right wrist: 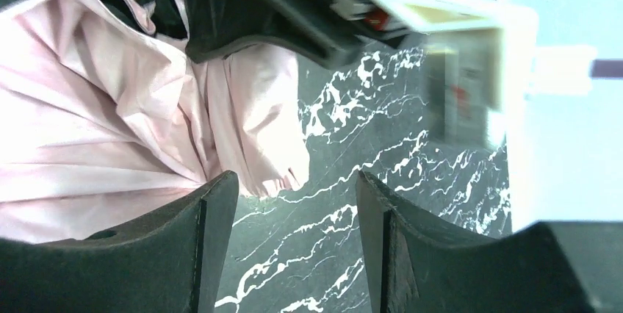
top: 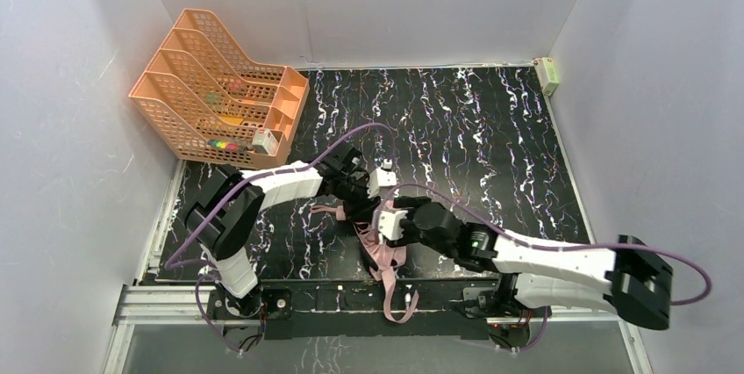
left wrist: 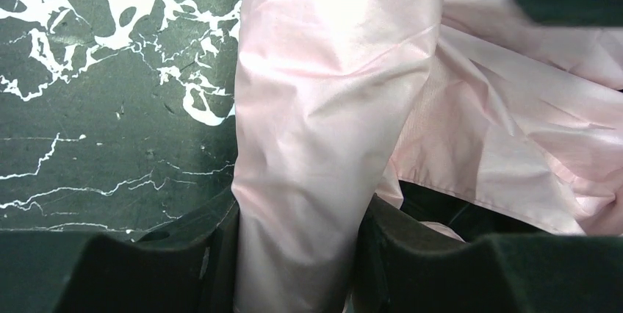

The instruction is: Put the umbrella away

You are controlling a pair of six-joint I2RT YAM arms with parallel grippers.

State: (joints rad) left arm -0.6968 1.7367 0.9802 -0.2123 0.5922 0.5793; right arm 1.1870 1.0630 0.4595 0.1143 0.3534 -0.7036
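The umbrella [top: 391,260] lies collapsed on the black marbled table, near its front middle, as a crumpled heap of pale pink fabric; one pink strip hangs over the near edge. My left gripper [top: 358,198] is at the heap's far side. In the left wrist view it [left wrist: 297,214] is shut on a thick fold of the pink fabric [left wrist: 323,122]. My right gripper [top: 383,223] is just right of the heap. Its jaws [right wrist: 294,188] stand open over bare table, and the pink fabric [right wrist: 95,144] lies beside the left finger. The handle and shaft are hidden.
An orange tiered file rack [top: 219,84] with small items in it stands at the back left. A small white and green box [top: 547,74] sits at the back right corner. White walls close in on three sides. The left gripper's body [right wrist: 250,4] hangs close beside the right one.
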